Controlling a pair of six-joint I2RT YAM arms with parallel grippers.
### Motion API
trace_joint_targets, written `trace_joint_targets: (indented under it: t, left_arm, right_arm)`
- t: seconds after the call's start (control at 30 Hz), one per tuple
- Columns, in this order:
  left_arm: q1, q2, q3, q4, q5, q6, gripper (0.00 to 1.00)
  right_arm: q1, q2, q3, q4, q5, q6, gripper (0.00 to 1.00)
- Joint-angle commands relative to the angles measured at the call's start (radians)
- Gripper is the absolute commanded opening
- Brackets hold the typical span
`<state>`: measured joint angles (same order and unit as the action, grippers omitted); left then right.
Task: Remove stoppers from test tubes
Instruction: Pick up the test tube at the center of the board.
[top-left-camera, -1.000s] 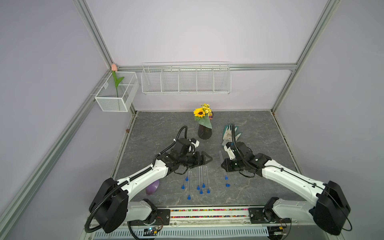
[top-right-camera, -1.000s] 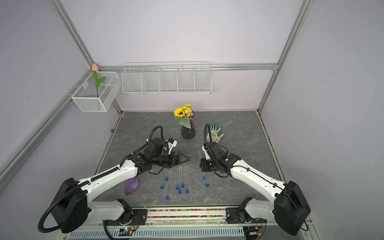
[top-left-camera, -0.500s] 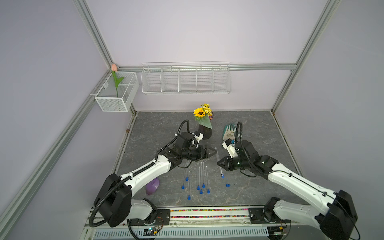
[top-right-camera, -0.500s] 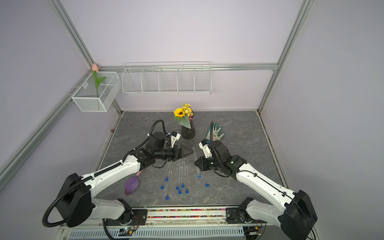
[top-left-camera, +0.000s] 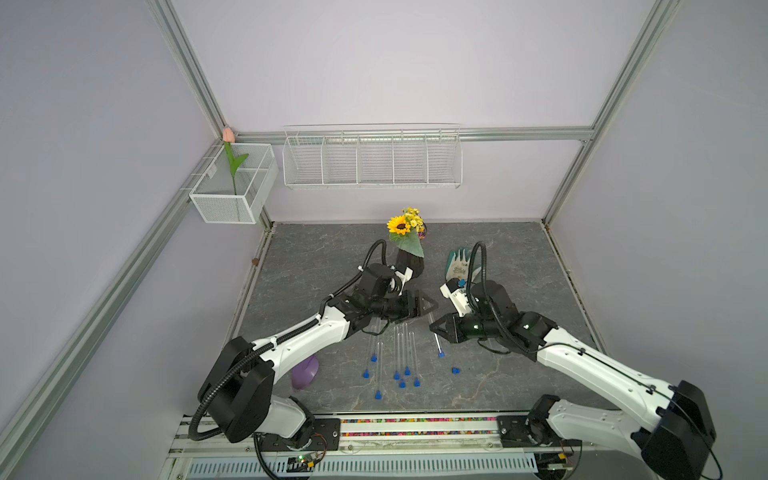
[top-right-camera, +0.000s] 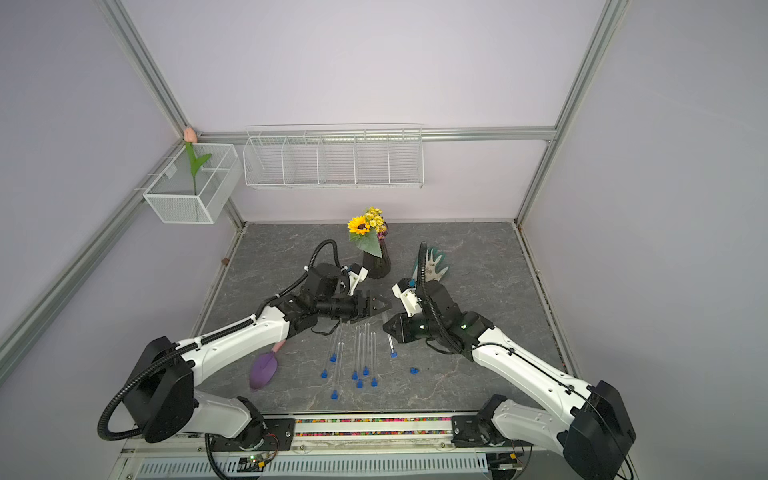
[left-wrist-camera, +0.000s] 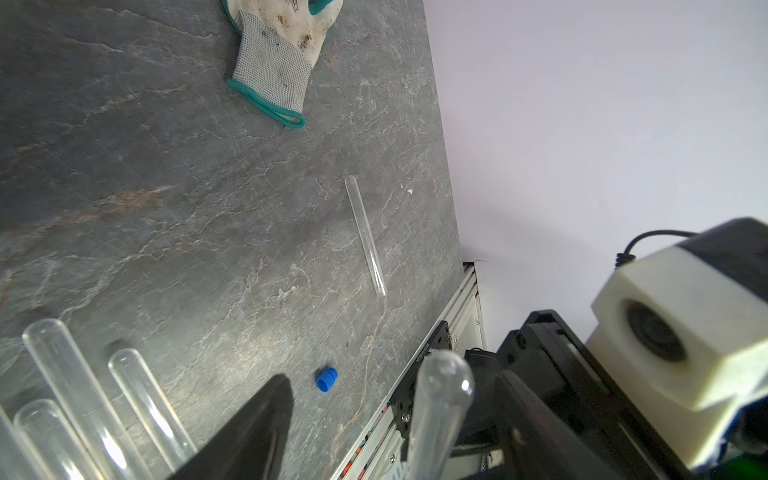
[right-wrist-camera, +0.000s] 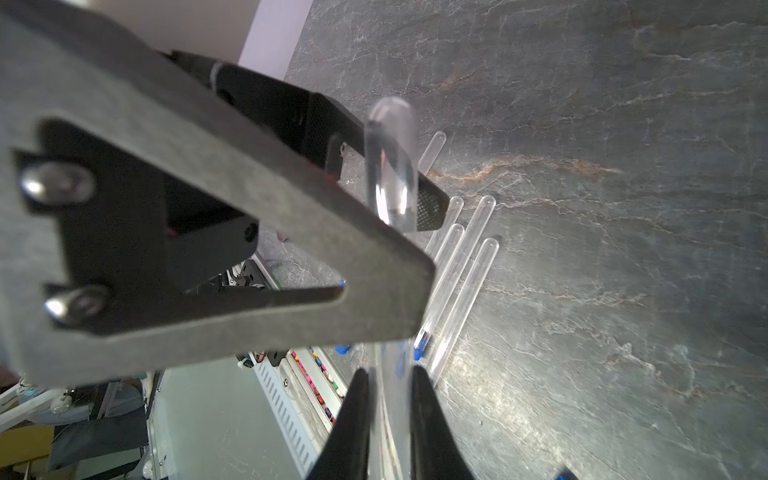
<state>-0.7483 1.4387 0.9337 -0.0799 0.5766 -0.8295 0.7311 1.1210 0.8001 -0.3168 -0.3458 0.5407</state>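
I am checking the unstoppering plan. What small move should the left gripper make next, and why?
Probably close the left gripper on the rounded end of the held test tube. Its open jaws stand on either side of that end, while the right gripper is shut on the tube, whose blue stopper is still in.

I see my right gripper (top-right-camera: 388, 329) clamped on 1 test tube (top-right-camera: 391, 343), its blue stopper (top-right-camera: 393, 354) at the tube's 6 o'clock end, and my left gripper (top-right-camera: 379, 312) spread open at the tube's 12 o'clock end.

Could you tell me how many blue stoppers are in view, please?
9 stoppers. One caps the tube held in the right claw, one lies loose nearer the right arm, seven sit among the lying tubes' near ends; others may be hidden.
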Motion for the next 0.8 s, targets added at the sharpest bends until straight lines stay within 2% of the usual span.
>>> trace_joint_targets:
  t: [0.0, 0.3, 0.53, 0.77]
  left_arm:
    - [-0.004, 0.014, 0.039, 0.004, -0.007, 0.007, 0.76]
    - [-0.01, 0.026, 0.055, -0.025, -0.022, 0.031, 0.67]
    - [-0.011, 0.026, 0.056, -0.046, -0.035, 0.047, 0.5]
    - [-0.011, 0.031, 0.056, -0.057, -0.028, 0.051, 0.41]
  right_arm:
    - [0.009, -0.01, 0.005, 0.019, -0.015, -0.019, 0.16]
    - [0.017, 0.0, 0.019, 0.015, -0.009, -0.018, 0.16]
    - [0.02, 0.0, 0.024, 0.007, 0.002, -0.018, 0.16]
    - [0.022, 0.004, 0.022, 0.002, 0.016, -0.019, 0.16]
